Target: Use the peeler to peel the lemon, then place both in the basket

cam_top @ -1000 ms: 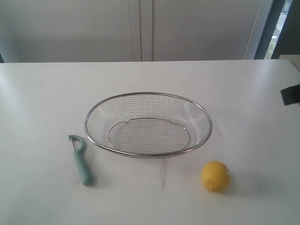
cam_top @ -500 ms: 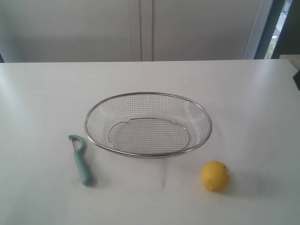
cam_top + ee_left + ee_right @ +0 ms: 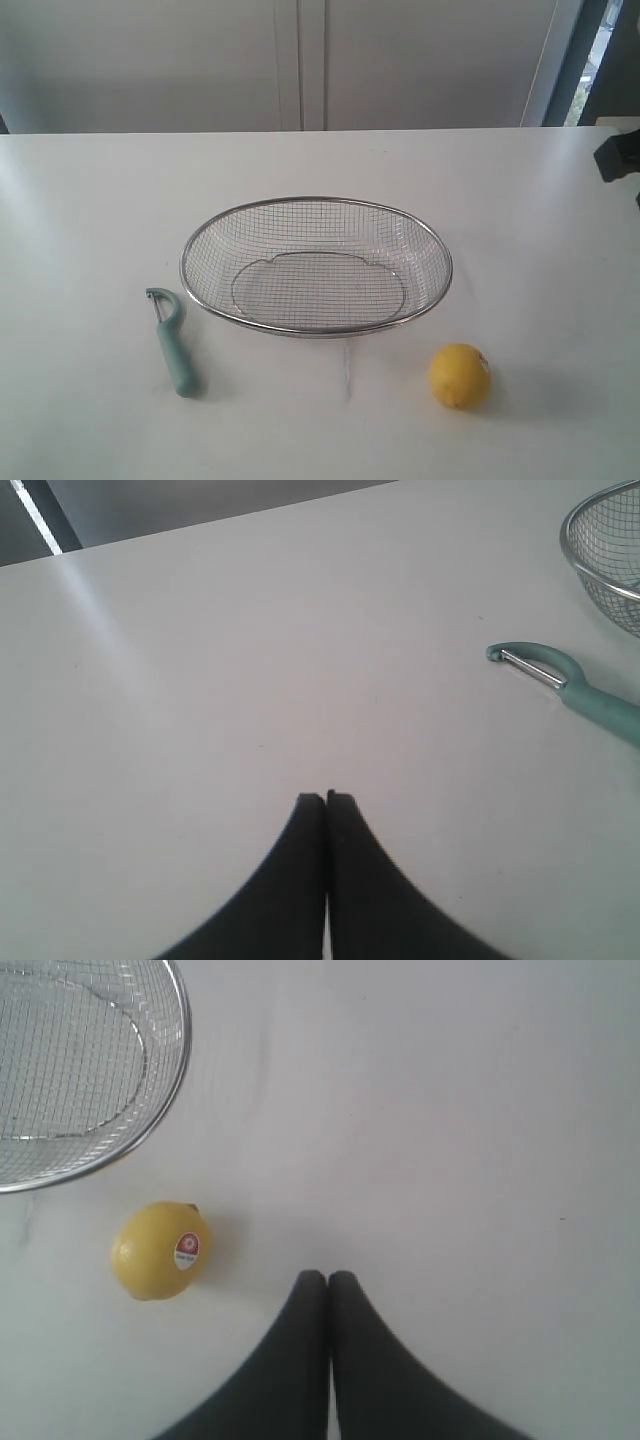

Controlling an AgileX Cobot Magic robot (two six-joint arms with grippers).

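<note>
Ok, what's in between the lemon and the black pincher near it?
Nothing. In the right wrist view, only bare white table lies between the lemon and the right gripper.

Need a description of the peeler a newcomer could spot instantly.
Find the big wire basket on the white table. In the exterior view the peeler lies flat just left of it, not touching. It is the only slim teal-handled thing; the lemon on the other side is round and yellow.
</note>
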